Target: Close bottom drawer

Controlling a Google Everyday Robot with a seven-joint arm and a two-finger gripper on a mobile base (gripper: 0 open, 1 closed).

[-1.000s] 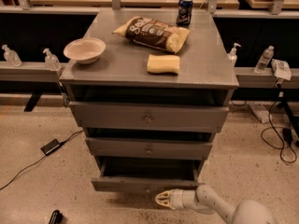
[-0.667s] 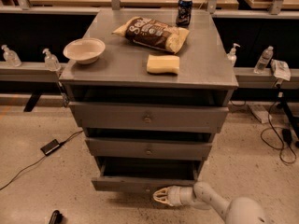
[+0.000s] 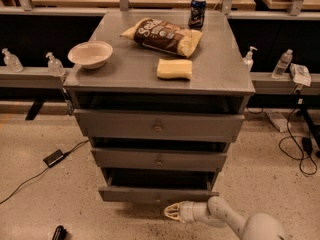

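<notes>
The grey cabinet (image 3: pixel 160 76) has three drawer fronts. The bottom drawer (image 3: pixel 158 194) is the slimmest one at the foot of the cabinet; it stands pulled out, with a dark gap above its front. My gripper (image 3: pixel 171 212) is low at the frame's bottom, just below and in front of that drawer's front, near its centre. The white arm runs off to the lower right.
On the cabinet top lie a white bowl (image 3: pixel 90 53), a chip bag (image 3: pixel 162 35), a yellow sponge (image 3: pixel 174 68) and a dark can (image 3: pixel 197 12). Bottles stand on side ledges (image 3: pixel 30 76). A cable and black adapter (image 3: pixel 53 157) lie on the floor at left.
My gripper has moved left along the bottom drawer's front, toward its centre. The drawer looks slightly less far out than before.
</notes>
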